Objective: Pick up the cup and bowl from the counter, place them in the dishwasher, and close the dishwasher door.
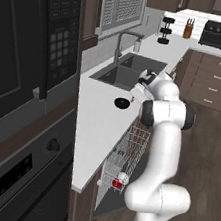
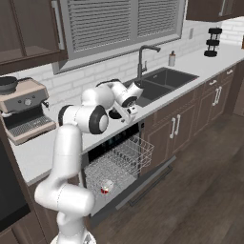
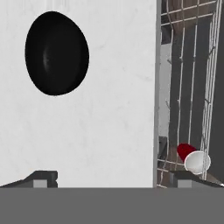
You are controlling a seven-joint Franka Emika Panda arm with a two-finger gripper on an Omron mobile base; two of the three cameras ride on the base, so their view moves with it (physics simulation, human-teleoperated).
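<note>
left base view: black bowl (image 1: 122,102) sits on the white worktop (image 1: 97,125) near the sink (image 1: 126,69); gripper (image 1: 135,93) hovers just beside it, empty.
right base view: red cup (image 2: 106,186) lies in the lower rack of the dishwasher (image 2: 119,164); door (image 2: 143,186) down.
hand view: bowl (image 3: 56,53) ahead on the worktop, jaws wide apart, nothing held.
step: bowl pickup.
next: centre over the bowl rim, lower, close.

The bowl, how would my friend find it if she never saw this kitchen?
Start at the long white counter and find the dark sink. Just in front of it, near the counter's edge, sits the bowl. It is small, round, shiny black, alone on the white top.
</note>
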